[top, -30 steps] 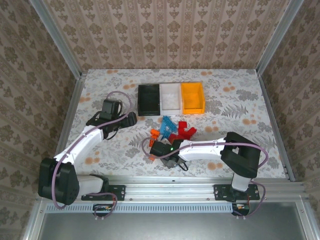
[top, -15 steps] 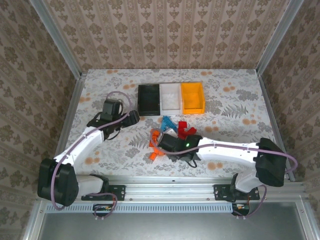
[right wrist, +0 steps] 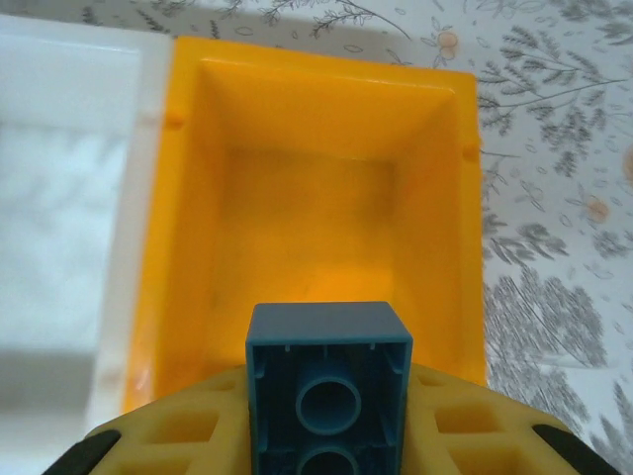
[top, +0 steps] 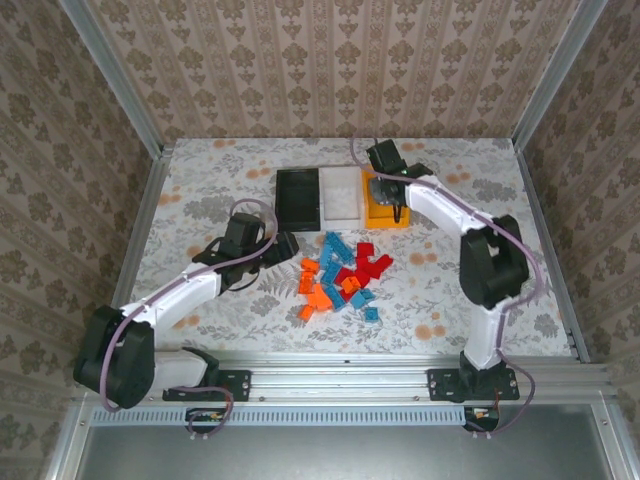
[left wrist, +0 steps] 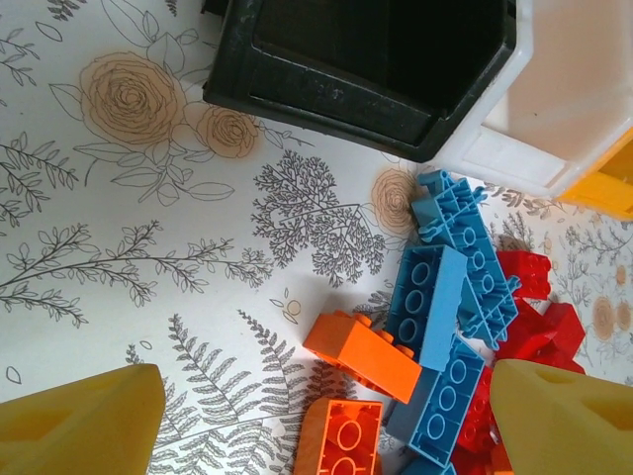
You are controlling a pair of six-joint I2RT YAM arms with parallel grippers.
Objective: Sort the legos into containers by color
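A light blue brick [right wrist: 328, 386] was clamped in the right gripper [top: 393, 193] above the yellow bin [right wrist: 158, 247], whose floor was seen bare, as were those of the white bin [top: 340, 195] and the black bin [top: 297, 198]. The left gripper [left wrist: 321, 426] was held wide open and empty just beside the pile of legos [top: 340, 280], so nearly all sorting was judged undone.

blue lego [right wrist: 328, 381] gripped above the yellow bin [right wrist: 326, 111].
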